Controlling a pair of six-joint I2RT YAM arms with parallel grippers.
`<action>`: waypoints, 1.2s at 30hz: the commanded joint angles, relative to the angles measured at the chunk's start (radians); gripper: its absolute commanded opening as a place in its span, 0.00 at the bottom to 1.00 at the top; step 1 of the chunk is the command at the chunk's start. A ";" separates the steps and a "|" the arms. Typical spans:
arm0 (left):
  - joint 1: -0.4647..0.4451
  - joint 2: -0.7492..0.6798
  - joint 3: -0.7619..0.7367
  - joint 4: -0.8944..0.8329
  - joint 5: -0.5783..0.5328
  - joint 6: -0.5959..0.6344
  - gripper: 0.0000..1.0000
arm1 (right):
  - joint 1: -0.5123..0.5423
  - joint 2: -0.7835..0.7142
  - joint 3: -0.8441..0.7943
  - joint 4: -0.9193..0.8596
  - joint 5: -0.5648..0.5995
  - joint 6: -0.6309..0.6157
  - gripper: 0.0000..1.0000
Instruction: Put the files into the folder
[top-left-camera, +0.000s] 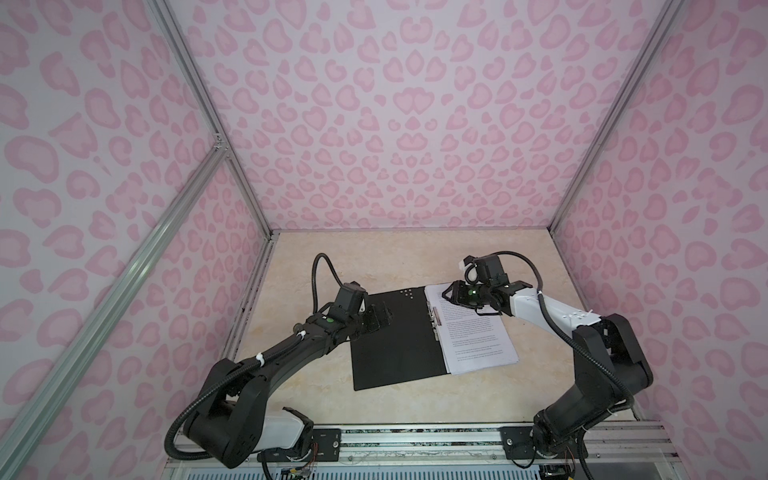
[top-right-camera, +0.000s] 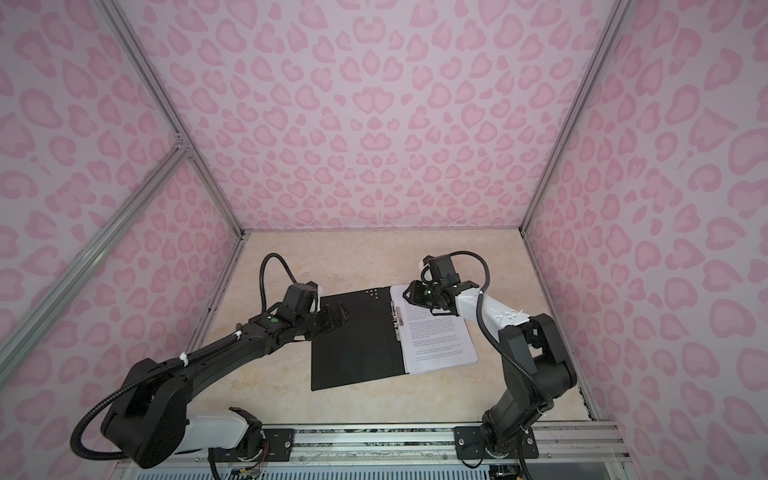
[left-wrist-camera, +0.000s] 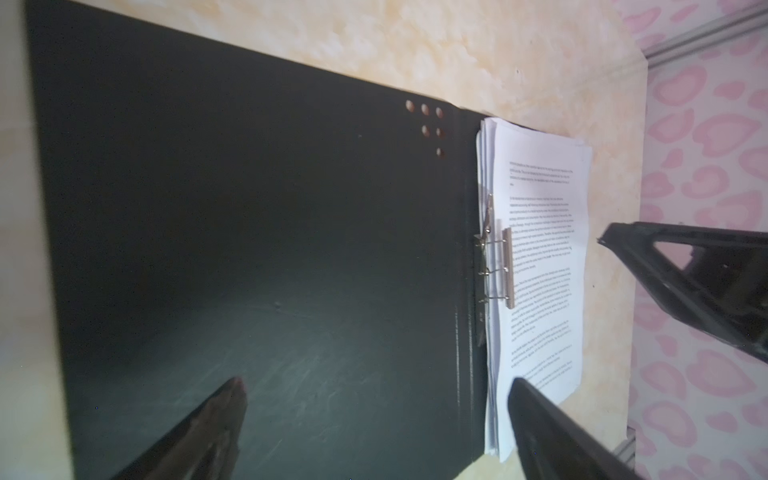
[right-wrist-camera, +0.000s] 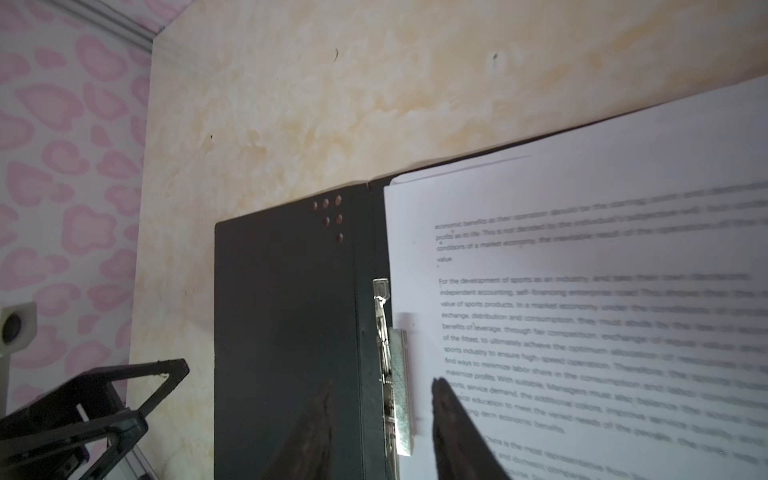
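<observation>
Folder (top-left-camera: 395, 345) lying open at tabletop (top-left-camera: 415, 257) centre. Files (top-left-camera: 478, 340) sitting stacked on its right leaf, clip (right-wrist-camera: 401, 374) bar lying over stack edge. Filing appearing near done, cover closing likely outstanding.

Count: one folder, one stack, sheets uncountable.

Left gripper (top-left-camera: 382, 318) hovering wide open. Right gripper (right-wrist-camera: 382, 388) jaws narrowed but apart, straddling clip.

Soft, even light fills both top views, whose edges bow. In the right wrist view, text on the white printed paper sheets (right-wrist-camera: 582, 257) blurs farther from the right claw (right-wrist-camera: 382, 382).
</observation>
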 joint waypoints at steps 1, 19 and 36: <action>-0.013 0.086 0.074 0.071 0.159 0.052 0.95 | 0.014 0.087 0.053 -0.062 -0.041 -0.040 0.22; -0.048 0.518 0.388 0.233 0.380 0.070 0.99 | 0.046 0.311 0.240 -0.173 0.006 -0.086 0.02; -0.049 0.630 0.408 0.539 0.472 -0.125 0.98 | 0.027 0.351 0.216 -0.112 -0.051 -0.031 0.00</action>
